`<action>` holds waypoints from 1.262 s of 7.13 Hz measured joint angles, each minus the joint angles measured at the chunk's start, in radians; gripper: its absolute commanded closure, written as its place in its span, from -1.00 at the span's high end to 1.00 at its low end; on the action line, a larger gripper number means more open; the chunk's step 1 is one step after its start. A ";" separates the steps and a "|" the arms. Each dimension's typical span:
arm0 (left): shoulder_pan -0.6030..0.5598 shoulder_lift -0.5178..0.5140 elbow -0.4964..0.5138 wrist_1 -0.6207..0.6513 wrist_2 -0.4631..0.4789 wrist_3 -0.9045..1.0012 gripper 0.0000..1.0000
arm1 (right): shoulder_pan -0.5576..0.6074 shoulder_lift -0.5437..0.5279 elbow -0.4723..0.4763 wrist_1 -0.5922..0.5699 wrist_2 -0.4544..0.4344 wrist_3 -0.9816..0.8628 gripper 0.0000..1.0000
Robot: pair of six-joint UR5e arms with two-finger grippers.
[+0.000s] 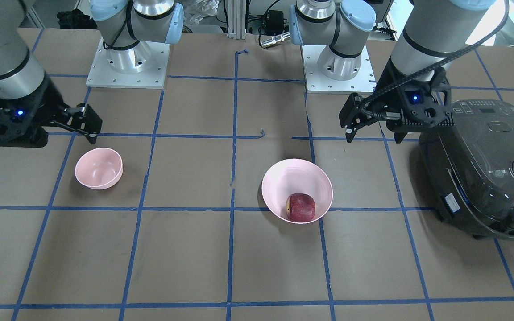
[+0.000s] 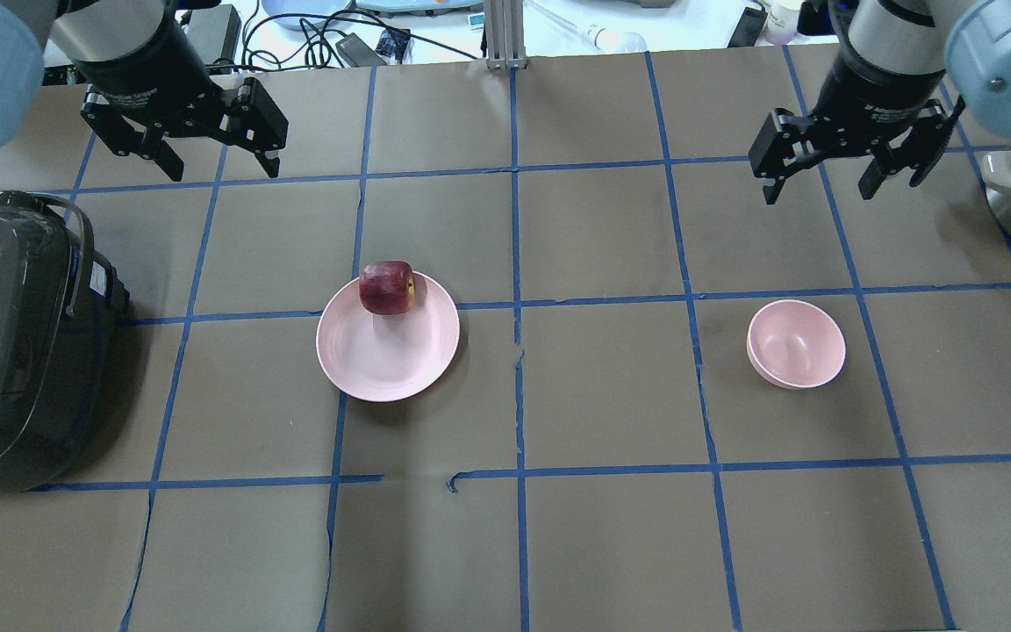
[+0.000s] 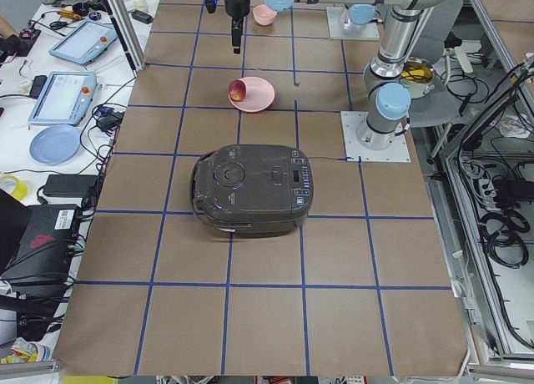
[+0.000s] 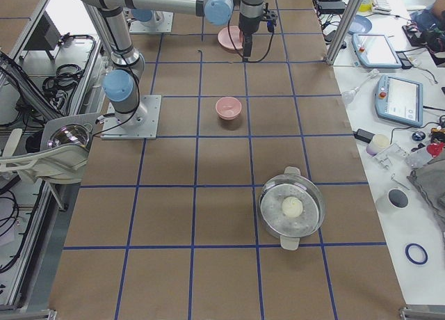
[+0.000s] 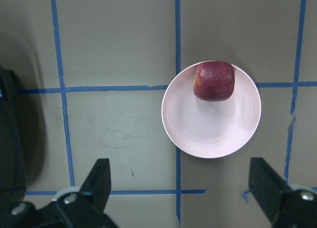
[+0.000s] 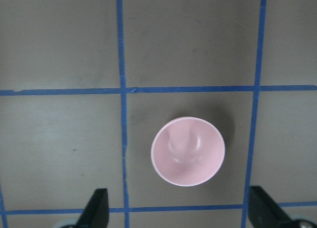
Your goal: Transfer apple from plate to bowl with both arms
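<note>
The apple point(image 2: 388, 287) sits at the plate point(image 2: 383, 364)'s rim, the bowl point(image 2: 795, 344) well apart. The left gripper point(image 2: 223, 169) and right gripper point(image 2: 820, 195) hang above the surface point(image 2: 611, 395), fingers spread wide.

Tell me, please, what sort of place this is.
Probably a robotics lab: a silver-grey jointed left arm and right arm bolted to a brown table gridded with blue tape, grey tablet-like teach pendants alongside.

dark red apple point(image 2: 387, 287) w/ yellow patch, pale pink plate point(image 2: 387, 355), pink bowl point(image 2: 796, 343)
</note>
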 measured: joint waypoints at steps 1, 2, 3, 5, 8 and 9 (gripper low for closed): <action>-0.002 -0.049 -0.002 0.059 -0.007 -0.003 0.96 | -0.080 0.026 0.020 -0.020 0.008 -0.043 0.98; -0.015 -0.109 -0.004 0.123 -0.011 -0.016 0.95 | -0.130 0.052 0.067 -0.106 0.011 -0.060 1.00; -0.042 -0.166 -0.009 0.168 -0.010 -0.048 0.93 | -0.154 0.070 0.137 -0.214 0.011 -0.082 1.00; -0.105 -0.257 -0.064 0.292 -0.006 -0.105 0.93 | -0.192 0.081 0.291 -0.309 0.013 -0.255 1.00; -0.129 -0.325 -0.201 0.506 0.002 -0.091 0.95 | -0.235 0.102 0.414 -0.392 0.074 -0.348 1.00; -0.131 -0.342 -0.219 0.528 0.002 -0.085 0.96 | -0.242 0.114 0.438 -0.418 0.083 -0.351 1.00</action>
